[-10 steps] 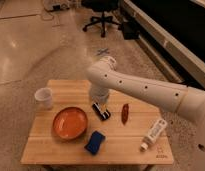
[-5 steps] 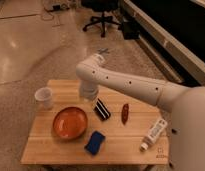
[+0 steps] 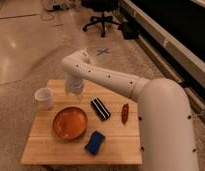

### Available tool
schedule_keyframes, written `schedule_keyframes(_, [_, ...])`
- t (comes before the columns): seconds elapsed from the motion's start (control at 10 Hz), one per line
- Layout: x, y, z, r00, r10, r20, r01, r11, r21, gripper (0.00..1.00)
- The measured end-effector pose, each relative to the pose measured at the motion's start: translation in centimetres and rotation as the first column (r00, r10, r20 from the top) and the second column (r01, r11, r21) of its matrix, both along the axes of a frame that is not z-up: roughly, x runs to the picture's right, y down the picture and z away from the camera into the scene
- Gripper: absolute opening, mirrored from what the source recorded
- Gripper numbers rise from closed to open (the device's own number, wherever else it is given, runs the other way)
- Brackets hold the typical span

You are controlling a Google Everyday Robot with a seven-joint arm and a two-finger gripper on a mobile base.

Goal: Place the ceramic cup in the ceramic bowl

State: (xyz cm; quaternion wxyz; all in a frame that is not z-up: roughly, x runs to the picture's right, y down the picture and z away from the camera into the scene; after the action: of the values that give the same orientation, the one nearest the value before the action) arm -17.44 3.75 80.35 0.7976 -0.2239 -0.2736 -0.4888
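Note:
The small white ceramic cup (image 3: pixel 44 97) stands upright near the left edge of the wooden table (image 3: pixel 116 145). The ceramic bowl (image 3: pixel 70 123), wide and glossy orange, sits in front of it and a little to the right, with nothing in it. My gripper (image 3: pixel 76 93) hangs from the white arm (image 3: pixel 111 82) above the table's back part, just right of the cup and behind the bowl. It holds nothing that I can see.
A black striped object (image 3: pixel 100 108) lies right of the bowl. A reddish-brown item (image 3: pixel 125 113) lies further right. A blue sponge (image 3: pixel 95 142) sits near the front edge. My arm covers the table's right side. An office chair (image 3: pixel 102 20) stands on the floor behind.
My arm has swung left across the table. The gripper has moved from above the black striped object towards the cup. The arm now hides the table's right side.

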Motion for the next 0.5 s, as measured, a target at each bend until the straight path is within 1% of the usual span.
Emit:
schedule_keyframes(0.2, [-3.6, -1.6, 0.8, 0.998, -0.03, 0.059, 0.029, 0.9995, 0.012, 0.54])
schedule_keyframes(0.5, [-8.3, -2.9, 1.3, 0.989, -0.063, 0.136, 0.058, 0.9975, 0.041, 0.54])
